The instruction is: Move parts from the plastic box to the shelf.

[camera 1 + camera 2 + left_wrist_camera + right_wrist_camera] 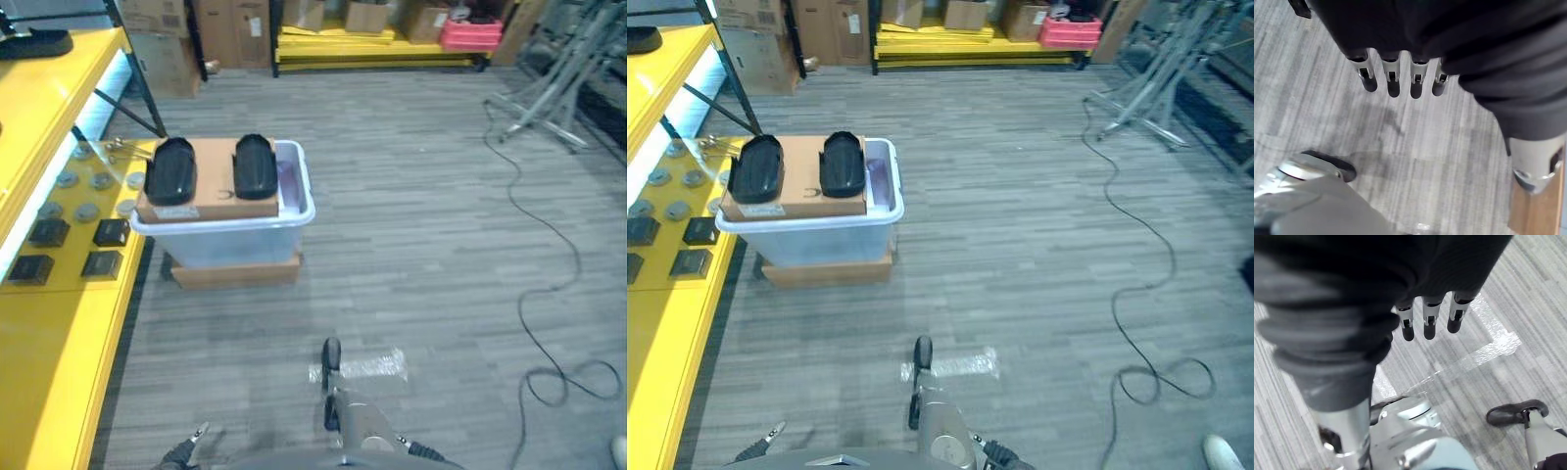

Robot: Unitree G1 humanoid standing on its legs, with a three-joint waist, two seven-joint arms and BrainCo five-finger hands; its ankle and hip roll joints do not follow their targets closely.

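- Grey plank floor (411,196) ran back to stacked cardboard boxes (230,29) and a low yellow rack (372,49) holding one pink crate (470,34).
- One clear plastic box (235,235) sat on a flat cardboard base (235,271), just beside the yellow shelf (59,323).
- One cardboard sheet (208,181) lay across the box, carrying two black parts (171,169), side by side and apart.
- Four black square pieces (110,232) lay on the shelf in two pairs, near several round grey discs (86,211).
- Left hand (1400,78) hung over the floor, fingers straight and empty.
- Right hand (1427,316) likewise hung with fingers straight, holding nothing.
- Strips of clear tape (367,367) lay on the floor.
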